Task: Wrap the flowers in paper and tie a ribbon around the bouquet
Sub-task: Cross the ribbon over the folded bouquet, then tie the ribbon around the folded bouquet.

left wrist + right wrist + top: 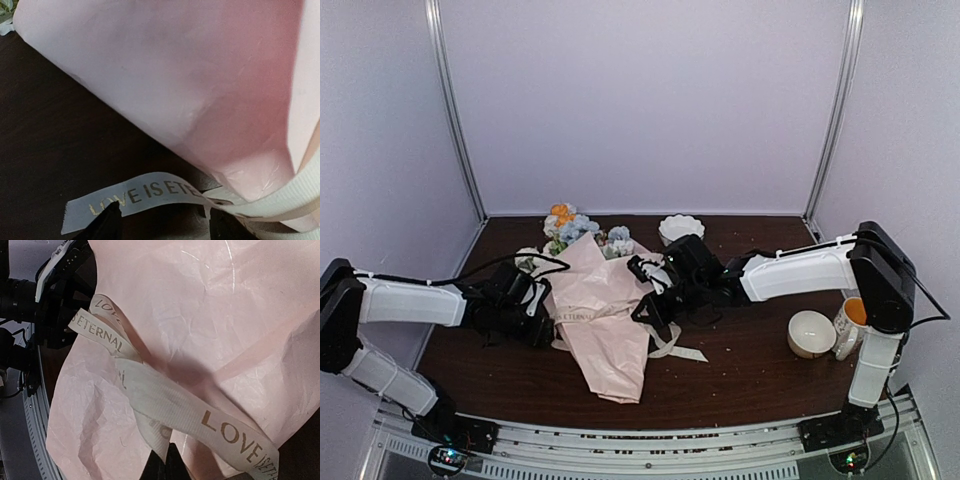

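Pinched shut at the right gripper point(165, 466), with a strand of the ribbon point(190, 412) running down into the tips, gripped by the look of it; parted at the left gripper point(161, 226), with the ribbon's lettered free end draped across the gap and over 1 fingertip point(102, 225), nothing clamped there; 2 strands crossed over the pale pink paper point(200, 300), loose and not yet knotted; so, for a good tie: hold the right pinch firm, close the left on that free end near the crossing rather than at its tip, then draw the 2 ends apart, level and square across the wrap; go gently, for fear of tearing or dragging the crinkly paper; out on the table point(750, 370), the bouquet point(605, 310) flat on its side between both arms, long axis from far to near, leaning a little to the right; flowers point(570, 228) at the far end, toward the back wall; tapered tail toward the near edge; ribbon across the middle, roughly square to that axis.
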